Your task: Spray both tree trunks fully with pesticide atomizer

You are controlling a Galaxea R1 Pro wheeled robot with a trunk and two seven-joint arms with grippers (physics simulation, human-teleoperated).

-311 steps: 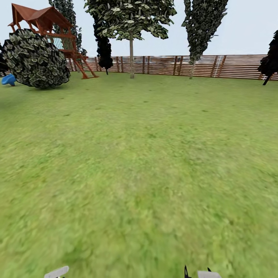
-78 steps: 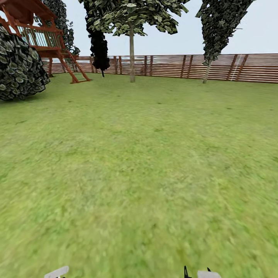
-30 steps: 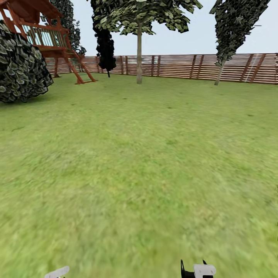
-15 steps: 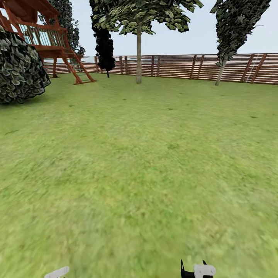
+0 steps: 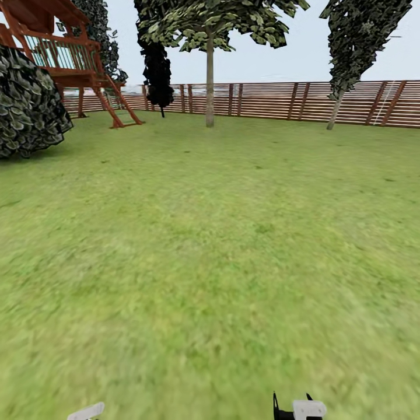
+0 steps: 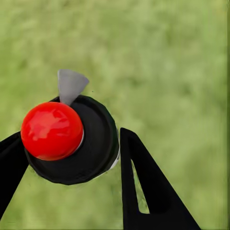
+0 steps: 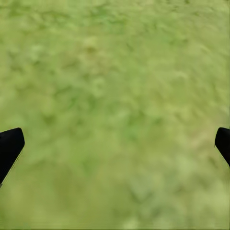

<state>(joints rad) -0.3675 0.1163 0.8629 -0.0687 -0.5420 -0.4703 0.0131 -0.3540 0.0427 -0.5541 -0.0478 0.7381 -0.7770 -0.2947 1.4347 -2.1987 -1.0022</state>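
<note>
Camera nearer the fence (image 5: 274,102) and trees (image 5: 209,87) (shrub (image 5: 26,105) sliding off left), right gripper (image 5: 291,409) risen slightly

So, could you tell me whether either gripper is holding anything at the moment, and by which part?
The left gripper holds the pesticide atomizer, its fingers on either side of the black round body below the red cap. The right gripper is open over the grass.

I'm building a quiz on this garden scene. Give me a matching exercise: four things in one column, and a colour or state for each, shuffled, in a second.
Things:
1. pesticide atomizer
2. right gripper
3. fence
4. lawn

States:
A. brown horizontal slats
B. open, nothing between its fingers
C. green, underfoot
D. red knob on a black top, held between the left gripper's fingers

Pairs: 1-D, 2-B, 3-A, 4-C
</note>
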